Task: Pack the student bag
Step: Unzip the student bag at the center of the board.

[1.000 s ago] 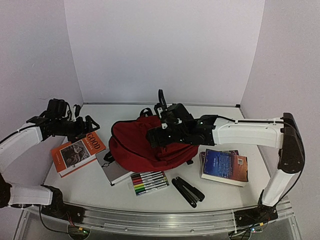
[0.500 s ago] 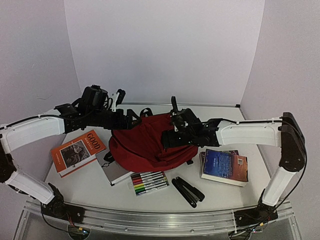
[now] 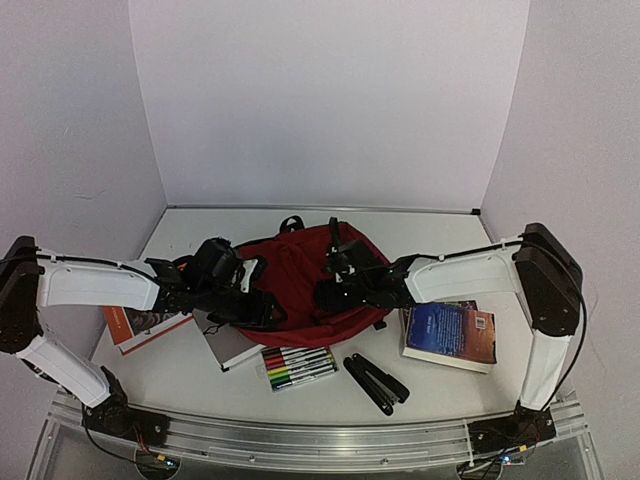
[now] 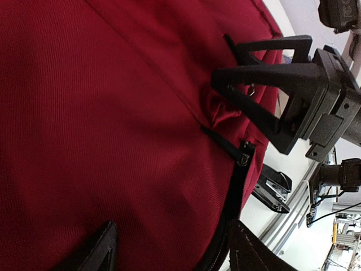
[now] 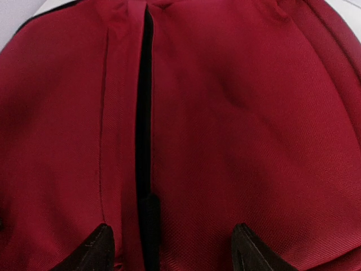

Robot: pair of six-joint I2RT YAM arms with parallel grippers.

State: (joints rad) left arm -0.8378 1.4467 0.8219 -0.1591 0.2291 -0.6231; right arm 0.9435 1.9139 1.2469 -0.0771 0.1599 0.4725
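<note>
The dark red student bag [image 3: 300,272] lies in the middle of the table, its black handle loop at the far side. My left gripper [image 3: 268,308] rests low on the bag's near left part, open, its fingers straddling red fabric [image 4: 141,141] and a black zipper with a pull [image 4: 243,153]. My right gripper [image 3: 323,296] is down on the bag's near right part, open, its fingertips [image 5: 96,245] wide apart on the fabric either side of a black zipper line [image 5: 147,113]. The right gripper also shows in the left wrist view [image 4: 254,73]. Neither gripper holds anything.
An orange book [image 3: 135,328] lies at the left, partly under my left arm. A grey notebook [image 3: 232,345], a pack of markers [image 3: 298,365] and a black stapler [image 3: 376,382] lie in front of the bag. A blue book stack [image 3: 450,332] lies at the right.
My left arm has swung right from above the orange book and dropped onto the bag. My right gripper has lowered and moved toward the bag's near side.
</note>
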